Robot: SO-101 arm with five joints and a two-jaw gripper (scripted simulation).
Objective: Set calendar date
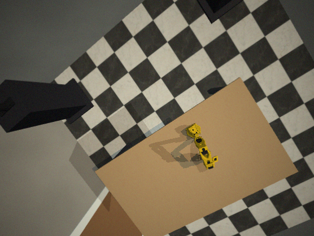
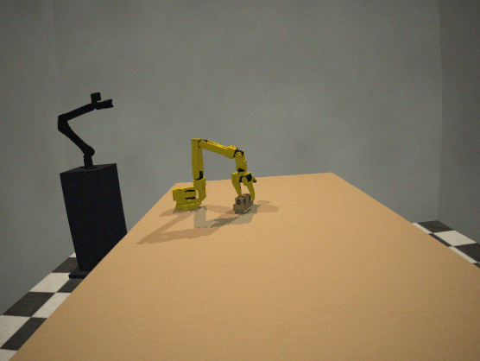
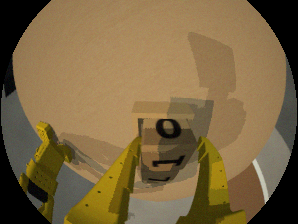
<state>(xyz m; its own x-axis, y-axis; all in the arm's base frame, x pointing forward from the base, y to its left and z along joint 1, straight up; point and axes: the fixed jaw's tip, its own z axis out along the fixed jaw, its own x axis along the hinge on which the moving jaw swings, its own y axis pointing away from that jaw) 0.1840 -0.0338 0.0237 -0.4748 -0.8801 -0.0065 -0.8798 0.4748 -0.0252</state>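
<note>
The small brown calendar tray lies on the table in front of the yellow arm. Two brown cubes stand in it side by side; their digits are too small to read in this view. My gripper points down over them. In the wrist view one cube sits between my jaws, showing a dark round digit like a 0 on its upper face. The jaws stand slightly wider than the cube, with the gripper partly open. A lighter brown part of the tray lies beyond it. In the overhead view the arm hides the calendar.
The arm's base stands near the table's far left edge. A black pedestal carrying a dark camera arm stands on the floor left of the table.
</note>
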